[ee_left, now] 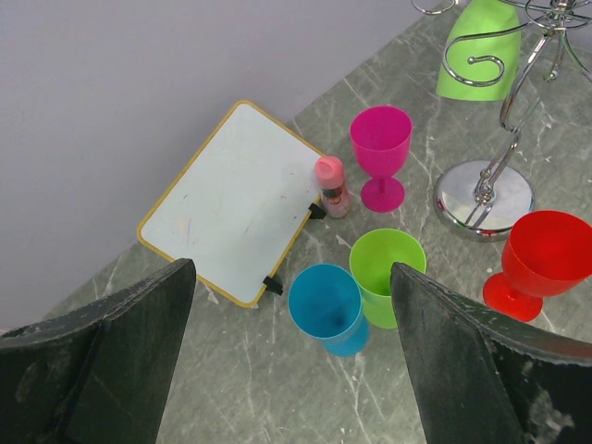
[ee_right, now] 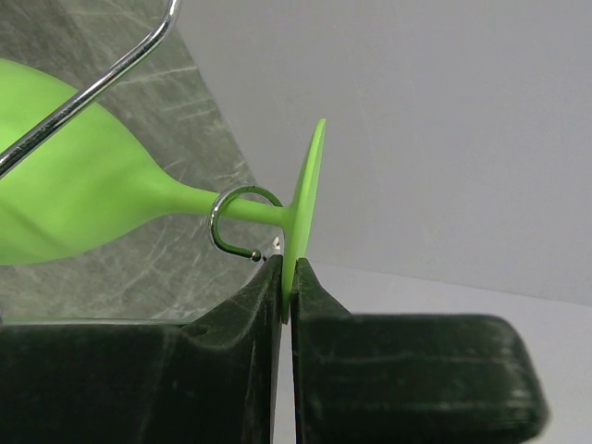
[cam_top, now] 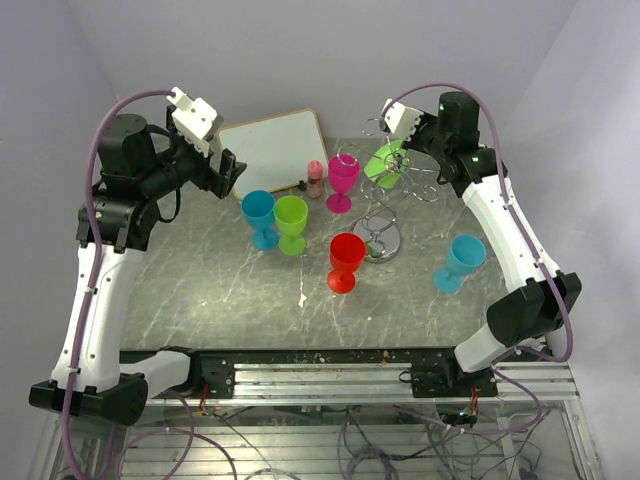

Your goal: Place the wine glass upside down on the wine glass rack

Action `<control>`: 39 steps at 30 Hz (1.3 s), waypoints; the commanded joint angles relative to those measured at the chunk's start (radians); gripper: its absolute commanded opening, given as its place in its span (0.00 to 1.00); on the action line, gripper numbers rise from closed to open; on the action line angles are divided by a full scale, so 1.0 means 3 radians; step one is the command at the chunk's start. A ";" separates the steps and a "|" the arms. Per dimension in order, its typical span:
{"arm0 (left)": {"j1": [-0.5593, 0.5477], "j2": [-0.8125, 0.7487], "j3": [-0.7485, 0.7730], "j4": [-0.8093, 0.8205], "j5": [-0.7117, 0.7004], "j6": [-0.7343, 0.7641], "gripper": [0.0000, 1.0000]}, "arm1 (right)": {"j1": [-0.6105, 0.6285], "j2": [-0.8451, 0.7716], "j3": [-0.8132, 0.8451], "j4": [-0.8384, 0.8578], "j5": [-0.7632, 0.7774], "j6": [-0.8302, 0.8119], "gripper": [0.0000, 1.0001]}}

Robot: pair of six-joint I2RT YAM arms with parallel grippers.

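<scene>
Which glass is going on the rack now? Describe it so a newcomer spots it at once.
Find the silver wire rack, back right of centre. Among its curled arms lies a lime green wine glass, its foot pinched by the right hand. Unlike the other green glass, upright beside the blue one, it is tipped over and raised.
</scene>
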 commanded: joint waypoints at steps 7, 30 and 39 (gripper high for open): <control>0.0030 -0.0095 -0.0041 -0.0004 0.0085 0.0064 0.96 | 0.0017 -0.0098 0.0040 -0.0106 -0.0167 0.0178 0.08; 0.0030 -0.0164 -0.0065 -0.0027 0.0088 0.0096 0.97 | 0.0017 -0.0204 0.0046 -0.0179 -0.0271 0.0205 0.15; 0.0032 -0.0186 -0.0081 -0.0037 0.0076 0.0118 0.97 | 0.0017 -0.0227 0.0052 -0.0196 -0.0294 0.0228 0.19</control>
